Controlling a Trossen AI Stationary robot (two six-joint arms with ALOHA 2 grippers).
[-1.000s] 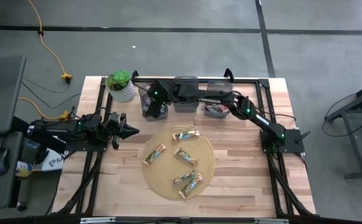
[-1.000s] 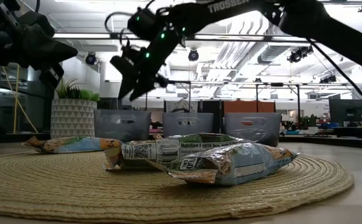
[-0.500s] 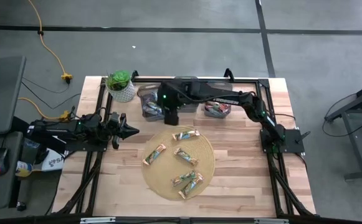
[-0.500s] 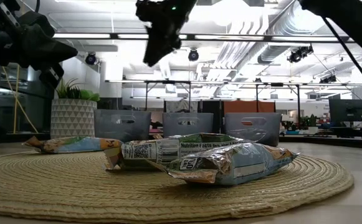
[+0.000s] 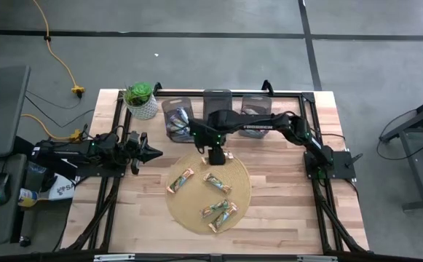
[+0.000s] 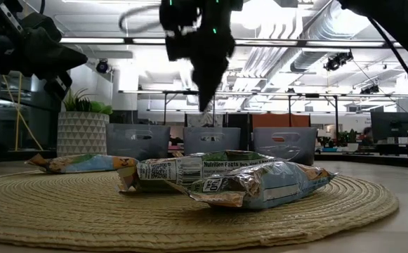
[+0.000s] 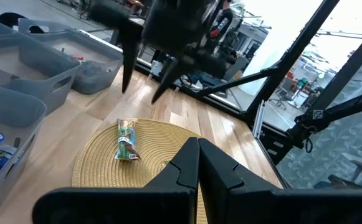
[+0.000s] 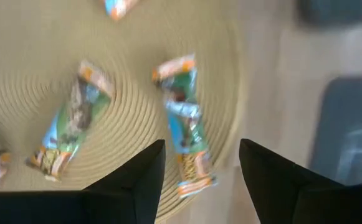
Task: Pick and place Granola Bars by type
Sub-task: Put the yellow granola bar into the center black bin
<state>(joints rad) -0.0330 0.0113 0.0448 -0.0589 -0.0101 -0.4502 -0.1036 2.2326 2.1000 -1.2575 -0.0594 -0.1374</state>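
Presently we note five Granola Bars (image 5: 216, 157) on the woven mat (image 5: 189, 209) at lower centre, the right gripper (image 5: 216, 154) above with fingers apart and empty, the left gripper (image 5: 153, 153) closed mid-left, bins (image 5: 217, 99) beyond.

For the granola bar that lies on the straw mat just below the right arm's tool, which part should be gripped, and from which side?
Grip the granola bar across its narrow middle, coming straight down from above. It lies flat on the mat, long and thin, clear of the other bars, and the right tool hangs open above it, fingers either side of its width.
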